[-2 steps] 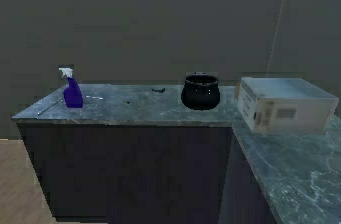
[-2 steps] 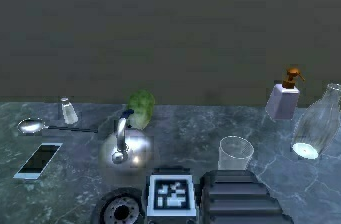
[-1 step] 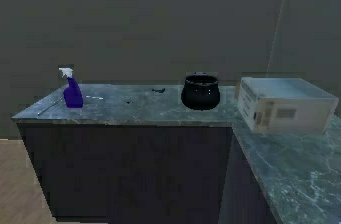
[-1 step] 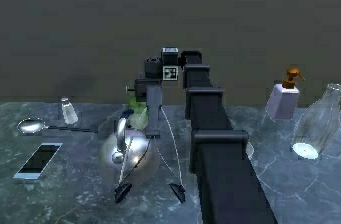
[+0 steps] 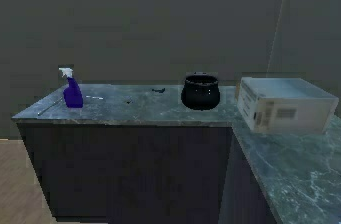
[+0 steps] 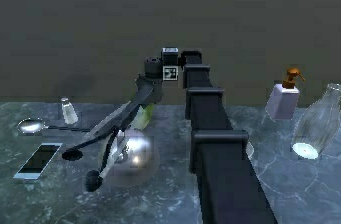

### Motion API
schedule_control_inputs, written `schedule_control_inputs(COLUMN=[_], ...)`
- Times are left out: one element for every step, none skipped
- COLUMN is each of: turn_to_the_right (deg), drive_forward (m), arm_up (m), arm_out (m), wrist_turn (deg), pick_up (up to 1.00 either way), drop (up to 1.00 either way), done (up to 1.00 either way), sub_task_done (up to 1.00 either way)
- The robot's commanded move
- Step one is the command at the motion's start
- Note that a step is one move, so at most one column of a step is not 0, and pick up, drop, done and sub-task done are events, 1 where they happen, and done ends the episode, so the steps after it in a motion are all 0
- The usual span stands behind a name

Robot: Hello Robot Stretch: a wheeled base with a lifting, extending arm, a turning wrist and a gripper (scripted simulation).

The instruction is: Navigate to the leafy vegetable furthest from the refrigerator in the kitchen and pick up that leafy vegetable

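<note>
Arm side view: leafy vegetable [image 6: 144, 114], I think, seems light, crushable; I'd grip mid-body; can't tell whether fingers [image 6: 108, 128] hold it.

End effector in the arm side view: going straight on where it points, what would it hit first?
Likely the flat phone on the counter, just beyond the end effector toward the lower left; depth is unclear, so it may pass above.
</note>
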Motion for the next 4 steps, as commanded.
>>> schedule_control_inputs(turn_to_the_right=[0.0,0.0,0.0,0.0], drive_forward=[0.0,0.0,0.0,0.0], arm_up=[0.0,0.0,0.0,-0.12], arm_out=[0.0,0.0,0.0,0.0], wrist_turn=[45.0,45.0,18.0,0.0], pick_up=[0.0,0.0,0.0,0.0], drop=[0.0,0.0,0.0,0.0], done=[0.0,0.0,0.0,0.0], sub_task_done=[0.0,0.0,0.0,0.0])
